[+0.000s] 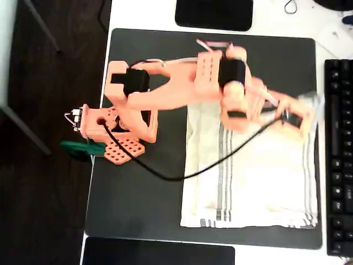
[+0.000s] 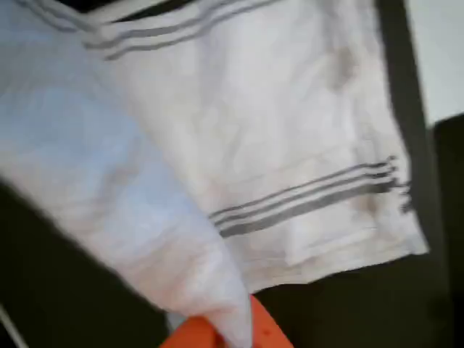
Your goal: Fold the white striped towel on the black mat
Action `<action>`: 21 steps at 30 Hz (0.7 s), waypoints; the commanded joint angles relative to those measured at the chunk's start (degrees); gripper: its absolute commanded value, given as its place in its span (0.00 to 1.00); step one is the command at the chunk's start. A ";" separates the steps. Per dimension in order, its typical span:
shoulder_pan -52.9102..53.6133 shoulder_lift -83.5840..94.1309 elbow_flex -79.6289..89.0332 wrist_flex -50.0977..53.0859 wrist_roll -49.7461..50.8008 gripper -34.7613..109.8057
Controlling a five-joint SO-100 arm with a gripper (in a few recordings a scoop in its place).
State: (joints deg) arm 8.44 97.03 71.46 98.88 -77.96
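The white striped towel (image 1: pixel 259 176) lies on the right half of the black mat (image 1: pixel 138 199), flat except at its far right corner. That corner is lifted and blurred beside my orange gripper (image 1: pixel 302 115). In the wrist view a fold of the towel (image 2: pixel 275 130) hangs from the orange fingertips of the gripper (image 2: pixel 217 333), which is shut on the cloth. Beneath it, the rest of the towel lies flat with its grey stripes showing, and the mat (image 2: pixel 348 312) is visible past the towel's edge.
A black keyboard (image 1: pixel 337 154) runs along the right edge. Glossy black pads sit at the top (image 1: pixel 214 14) and bottom (image 1: pixel 160 254). The arm's base (image 1: pixel 118 132) with a green clamp (image 1: pixel 80 148) stands at the mat's left edge. A black cable (image 1: pixel 182 176) crosses the towel.
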 commanded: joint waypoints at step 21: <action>21.09 -21.45 -0.62 -19.86 -21.09 0.24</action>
State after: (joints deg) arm 29.27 75.32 71.10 80.68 -98.09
